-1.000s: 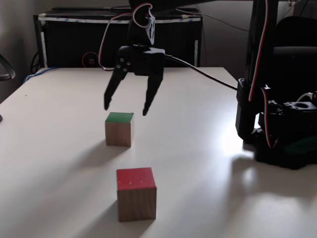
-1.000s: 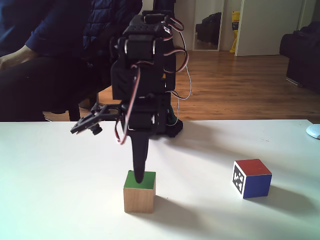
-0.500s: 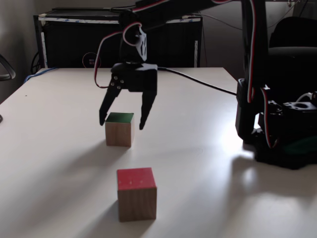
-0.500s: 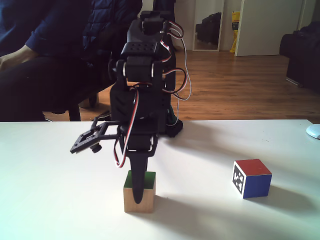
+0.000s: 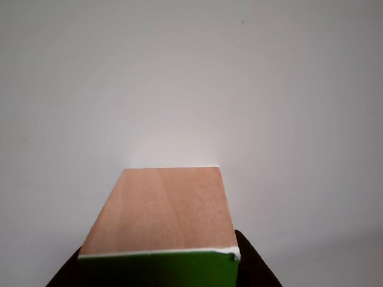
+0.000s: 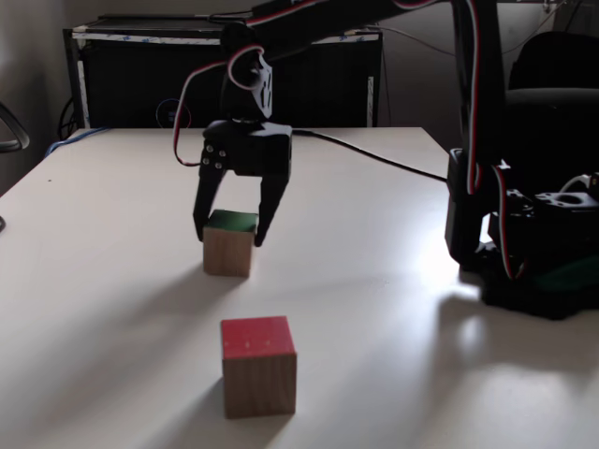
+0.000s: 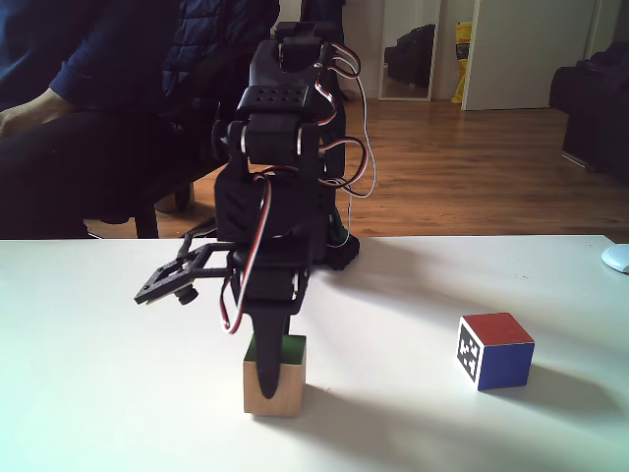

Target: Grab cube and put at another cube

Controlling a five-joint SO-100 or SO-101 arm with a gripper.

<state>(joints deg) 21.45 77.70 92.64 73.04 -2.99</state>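
**Claw straddles the green-topped cube: centre, then close**

On the counter (image 6: 112,281), the green-topped wooden cube (image 6: 229,243) sits between the half-open claw (image 6: 228,234). Lower evenly, squeeze both side faces squarely. The red marker cube (image 7: 495,350) waits well apart, right.

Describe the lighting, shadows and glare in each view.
In a fixed view, a bright glare patch whitens the table beside the arm's base, and the red-topped cube casts a soft shadow toward the lower left. In the other fixed view the background is backlit, leaving the gripper a dark silhouette over the green-topped cube. In the other view the light is flat and even.
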